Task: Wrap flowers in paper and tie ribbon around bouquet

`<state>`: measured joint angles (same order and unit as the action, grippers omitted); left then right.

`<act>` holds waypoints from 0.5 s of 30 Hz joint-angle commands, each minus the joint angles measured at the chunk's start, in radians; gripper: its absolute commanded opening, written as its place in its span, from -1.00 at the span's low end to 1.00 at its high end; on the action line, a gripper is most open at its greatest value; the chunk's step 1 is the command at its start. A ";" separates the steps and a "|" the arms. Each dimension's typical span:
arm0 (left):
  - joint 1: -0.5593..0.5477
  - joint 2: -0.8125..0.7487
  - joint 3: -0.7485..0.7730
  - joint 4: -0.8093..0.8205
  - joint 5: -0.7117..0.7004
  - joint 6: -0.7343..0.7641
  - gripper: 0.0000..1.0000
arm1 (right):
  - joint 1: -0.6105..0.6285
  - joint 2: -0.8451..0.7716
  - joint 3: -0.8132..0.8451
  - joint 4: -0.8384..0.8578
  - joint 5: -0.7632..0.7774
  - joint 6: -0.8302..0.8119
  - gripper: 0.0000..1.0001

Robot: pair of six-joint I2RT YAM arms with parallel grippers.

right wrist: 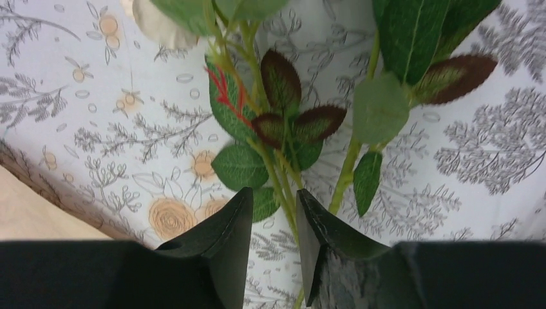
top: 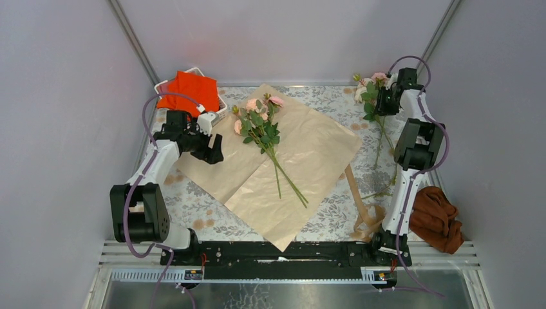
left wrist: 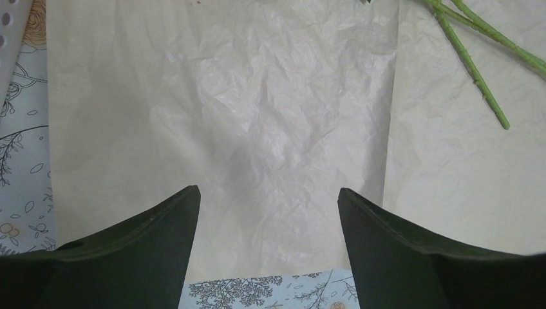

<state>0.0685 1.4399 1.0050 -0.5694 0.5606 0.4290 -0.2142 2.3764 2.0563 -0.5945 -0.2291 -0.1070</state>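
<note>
Just right of the near end of the paper (top: 309, 161), the ribbon (top: 362, 209) lies in a loose tangle. Part of it hides behind the right arm (top: 412, 145). Farther right of the paper sits a brown cloth (top: 439, 220), and the arm covers its edge too.

The paper lies flat on a tablecloth (top: 193, 207) with a flower print, one corner pointing at the arm bases. A straight edge runs across the paper. I cannot tell if it is one folded sheet or two sheets.

The left gripper (left wrist: 267, 191) hangs over the left side of the paper. Its fingers are wide apart and hold nothing. Its camera sees only cut-off stem ends.

The flowers (top: 261, 125) lie on the middle of the paper. They lie slanted, with the pink heads far and left and the long stems pointing near and right.

Past the far right corner of the paper, the other flowers (top: 370, 96) lie on the tablecloth, heads far, stems coming near. The right gripper (right wrist: 273, 192) is down on them. Its fingers are narrow with a thin stem between them, but I cannot tell if they squeeze it. The blooms are cut off in that camera.

Far left of the paper, a red cloth (top: 190, 90) covers a white basket (top: 194, 69). Only the basket's rim shows.
</note>
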 commanded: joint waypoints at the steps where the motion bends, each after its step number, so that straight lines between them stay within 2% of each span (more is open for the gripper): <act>1: 0.009 0.006 0.009 0.000 0.020 0.008 0.72 | -0.001 0.045 0.093 -0.022 -0.032 -0.016 -0.23; 7: 0.009 0.016 0.014 -0.008 0.020 0.005 0.71 | 0.003 0.070 0.096 -0.004 -0.025 -0.014 -0.15; 12: 0.009 0.017 0.015 -0.013 0.022 0.007 0.71 | 0.032 0.110 0.096 -0.033 0.051 -0.041 -0.13; 13: 0.010 0.016 0.016 -0.014 0.022 0.007 0.71 | 0.041 0.119 0.101 -0.045 0.070 -0.052 -0.19; 15: 0.008 0.013 0.016 -0.015 0.023 0.006 0.71 | 0.060 0.128 0.118 -0.074 0.083 -0.080 -0.52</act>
<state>0.0685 1.4502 1.0050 -0.5812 0.5613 0.4290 -0.2016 2.4710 2.1284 -0.5991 -0.1947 -0.1310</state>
